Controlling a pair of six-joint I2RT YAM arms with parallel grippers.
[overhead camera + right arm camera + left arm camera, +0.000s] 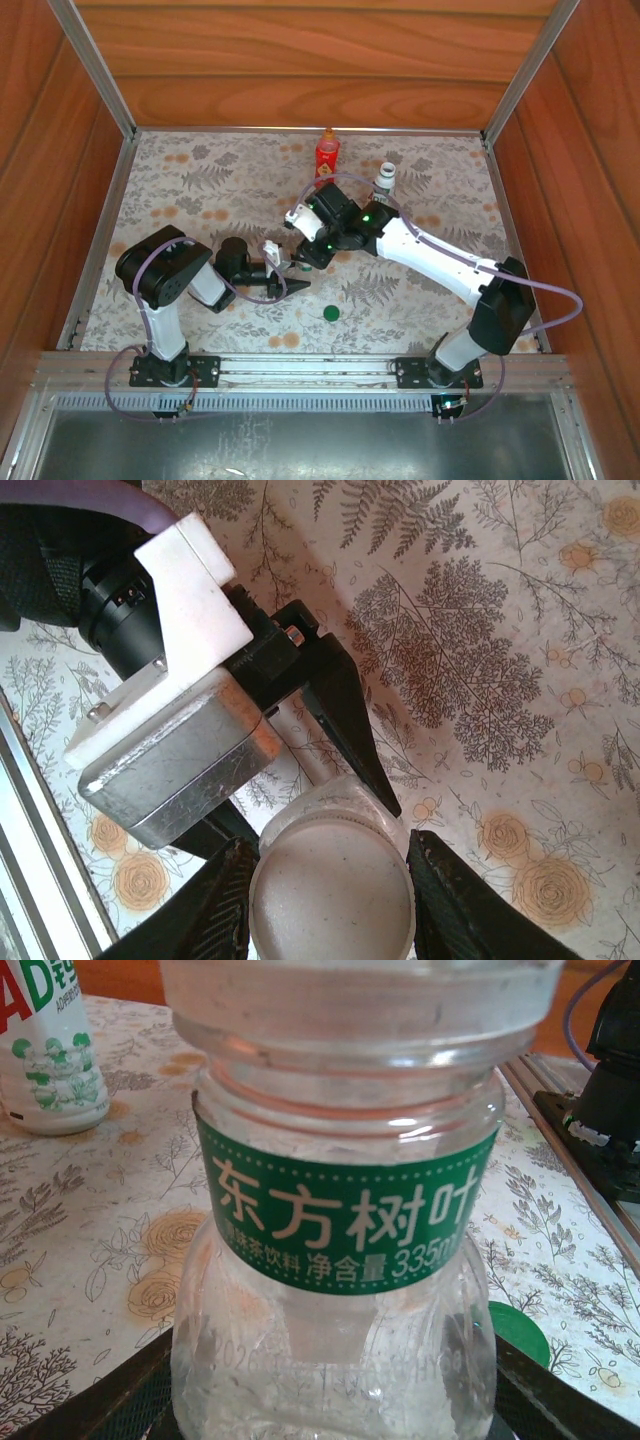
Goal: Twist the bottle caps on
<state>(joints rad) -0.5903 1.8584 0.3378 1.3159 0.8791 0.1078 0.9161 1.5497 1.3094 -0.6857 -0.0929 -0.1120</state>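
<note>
clear bottle (340,1260) top cropped, seemingly capped.

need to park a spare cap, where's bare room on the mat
Bare: the far-left mat, left of the red bottle; the far-right corner beyond the white bottle. Crowded: the middle, around the clear bottle and green cap.

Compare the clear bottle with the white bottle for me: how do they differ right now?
The clear bottle is see-through with a green band label; the white bottle is opaque with green print. The clear bottle sits clamped in the left gripper; the white bottle stands free on the table. The right gripper grips the clear bottle's cap; nothing touches the white bottle. Both stand upright.
</note>
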